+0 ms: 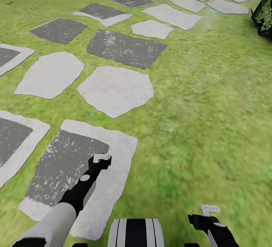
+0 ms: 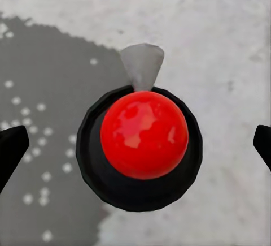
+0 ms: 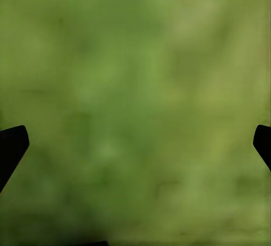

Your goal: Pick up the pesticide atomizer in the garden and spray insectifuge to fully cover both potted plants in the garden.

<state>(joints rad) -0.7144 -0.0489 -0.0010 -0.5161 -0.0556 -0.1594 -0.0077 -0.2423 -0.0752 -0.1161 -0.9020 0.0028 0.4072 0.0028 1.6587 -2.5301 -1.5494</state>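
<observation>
The pesticide atomizer [image 2: 144, 144] appears from straight above in the left wrist view: a dark round head with a glossy red dot and a small grey nozzle. It stands over a grey and white stepping stone [image 1: 71, 171]. My left gripper [image 1: 101, 159] [image 2: 135, 150] hovers over it, open, its dark fingertips [image 2: 11, 150] well apart on either side of the head and not touching it. In the head view the gripper hides the bottle. My right gripper [image 1: 209, 210] [image 3: 135, 144] is open over bare grass with nothing between its fingers. The potted plants are out of view.
Flat stepping stones [image 1: 115, 90] run in rows from the near left to the far right across the green lawn [image 1: 211, 118]. A dark leafy clump [image 1: 263, 12] sits at the far right edge; I cannot tell what plant it is.
</observation>
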